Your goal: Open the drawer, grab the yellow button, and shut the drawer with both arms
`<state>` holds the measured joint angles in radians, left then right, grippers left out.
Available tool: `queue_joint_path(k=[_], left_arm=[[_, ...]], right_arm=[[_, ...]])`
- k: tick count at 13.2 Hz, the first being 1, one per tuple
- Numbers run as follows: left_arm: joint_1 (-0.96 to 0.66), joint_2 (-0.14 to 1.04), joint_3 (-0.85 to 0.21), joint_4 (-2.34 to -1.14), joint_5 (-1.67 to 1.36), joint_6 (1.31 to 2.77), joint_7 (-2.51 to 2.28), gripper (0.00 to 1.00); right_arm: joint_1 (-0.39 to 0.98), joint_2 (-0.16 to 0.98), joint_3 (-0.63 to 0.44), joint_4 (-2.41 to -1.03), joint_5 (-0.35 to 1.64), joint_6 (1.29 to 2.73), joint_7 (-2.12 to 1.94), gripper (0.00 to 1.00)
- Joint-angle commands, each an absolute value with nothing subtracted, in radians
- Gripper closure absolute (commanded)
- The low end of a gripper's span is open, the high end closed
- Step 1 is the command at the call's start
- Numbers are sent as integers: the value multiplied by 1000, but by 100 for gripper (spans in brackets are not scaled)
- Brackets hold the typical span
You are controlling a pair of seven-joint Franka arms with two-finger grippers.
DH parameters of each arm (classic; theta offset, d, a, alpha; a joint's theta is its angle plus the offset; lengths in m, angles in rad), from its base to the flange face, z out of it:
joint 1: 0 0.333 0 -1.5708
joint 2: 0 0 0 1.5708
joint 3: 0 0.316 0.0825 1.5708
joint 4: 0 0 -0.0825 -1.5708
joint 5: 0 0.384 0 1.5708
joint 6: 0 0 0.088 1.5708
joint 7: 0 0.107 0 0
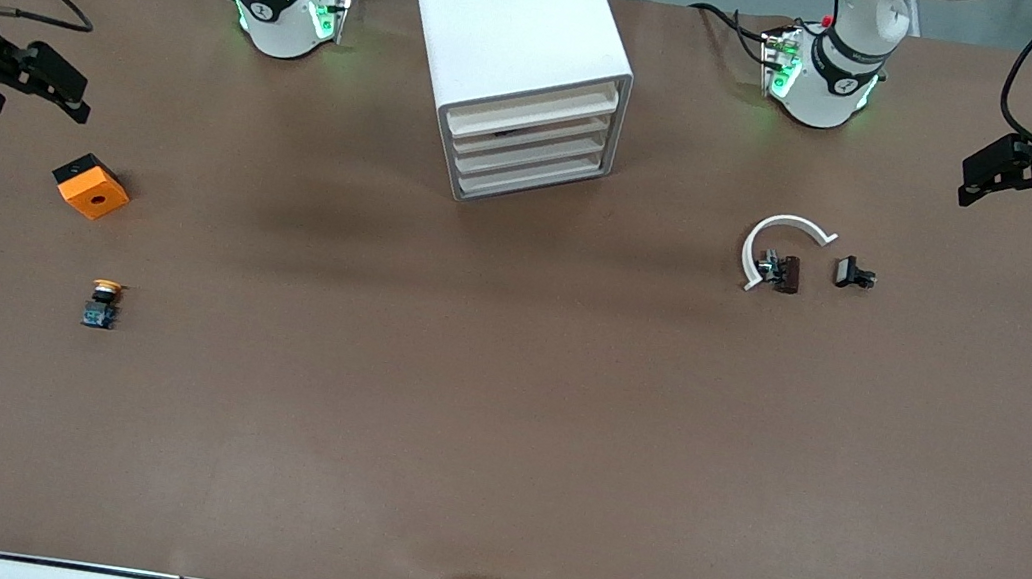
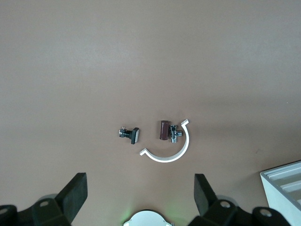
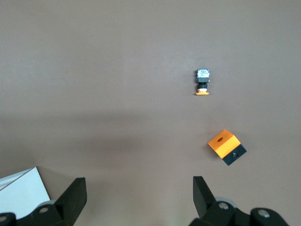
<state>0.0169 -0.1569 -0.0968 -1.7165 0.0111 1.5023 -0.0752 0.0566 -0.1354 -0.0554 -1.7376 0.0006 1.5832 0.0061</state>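
Observation:
The white cabinet [image 1: 514, 17] stands at the middle of the table near the arms' bases. Its top drawer [image 1: 532, 115] sits flush with the three lower ones, shut. The button [image 1: 102, 304], orange-yellow cap on a blue-grey base, lies on the table toward the right arm's end; it also shows in the right wrist view [image 3: 202, 82]. My right gripper [image 1: 69, 90] is open and empty, up over the table's right-arm end. My left gripper [image 1: 970, 182] is open and empty, up over the left-arm end. Both show open in their wrist views, the left [image 2: 140, 193] and the right [image 3: 139, 193].
An orange square block [image 1: 91, 186] with a black hole lies between the button and the right gripper, also in the right wrist view [image 3: 226, 146]. A white curved strip [image 1: 781, 236] with a brown part [image 1: 786, 272] and a small black part [image 1: 854, 274] lie toward the left arm's end.

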Motion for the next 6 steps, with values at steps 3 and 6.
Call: queue_joint_path(k=[3, 6], left_arm=[[14, -120, -95, -1658, 0, 1503, -58, 0], [12, -107, -101, -1629, 0, 1500, -64, 0]], right_arm=[[58, -135, -58, -1651, -21, 1505, 63, 0], [55, -130, -61, -1637, -25, 1509, 66, 0]])
